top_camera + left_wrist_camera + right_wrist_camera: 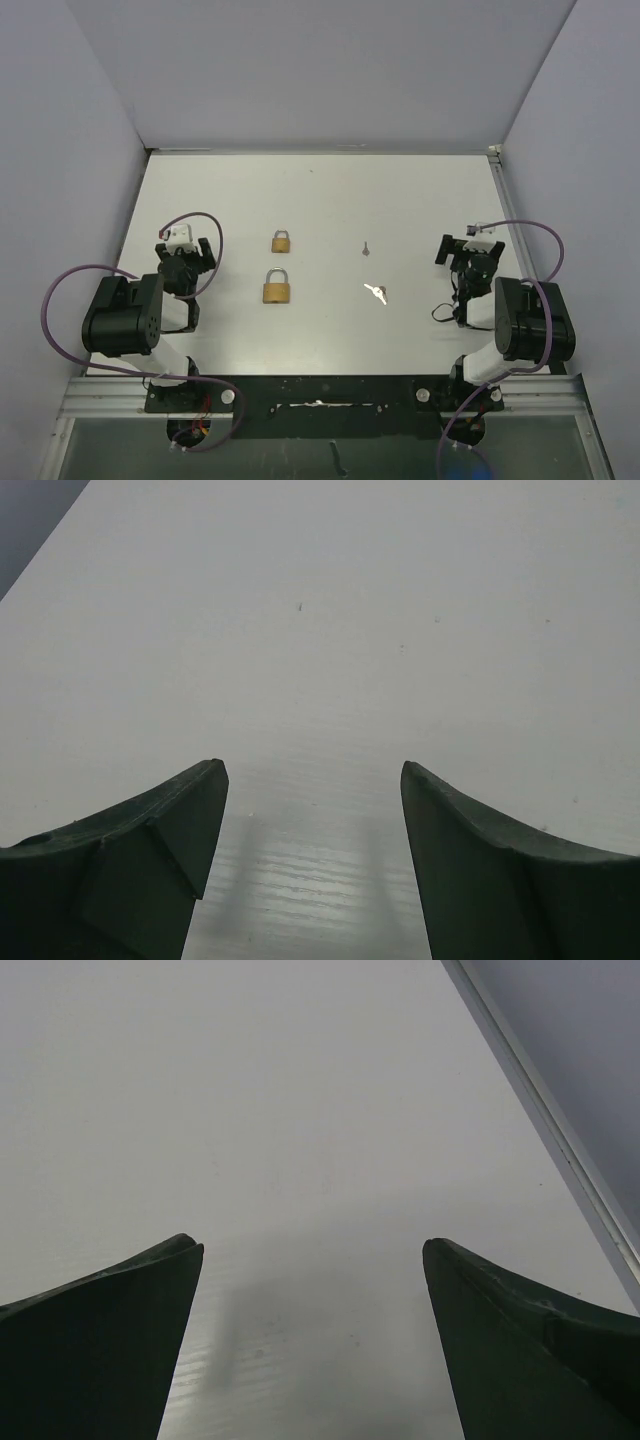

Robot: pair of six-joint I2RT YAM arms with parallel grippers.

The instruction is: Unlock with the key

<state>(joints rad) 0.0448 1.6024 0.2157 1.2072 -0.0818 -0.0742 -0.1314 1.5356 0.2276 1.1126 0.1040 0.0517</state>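
Two brass padlocks lie on the white table in the top view: a smaller padlock [281, 241] and a larger padlock [278, 287] just in front of it. A small single key [366, 247] lies mid-table, and a silver key bunch [376, 293] lies nearer the front. My left gripper [184, 247] is open and empty, left of the padlocks. My right gripper [466, 243] is open and empty, right of the keys. Both wrist views show only open fingers [170, 850] [520, 1340] over bare table; no lock or key shows there.
White walls enclose the table on three sides. A metal rail [560, 1150] runs along the table's right edge, close to my right gripper. Purple cables [70, 290] loop from both arms. The arm bases sit on a black bar [320, 395] at the front edge.
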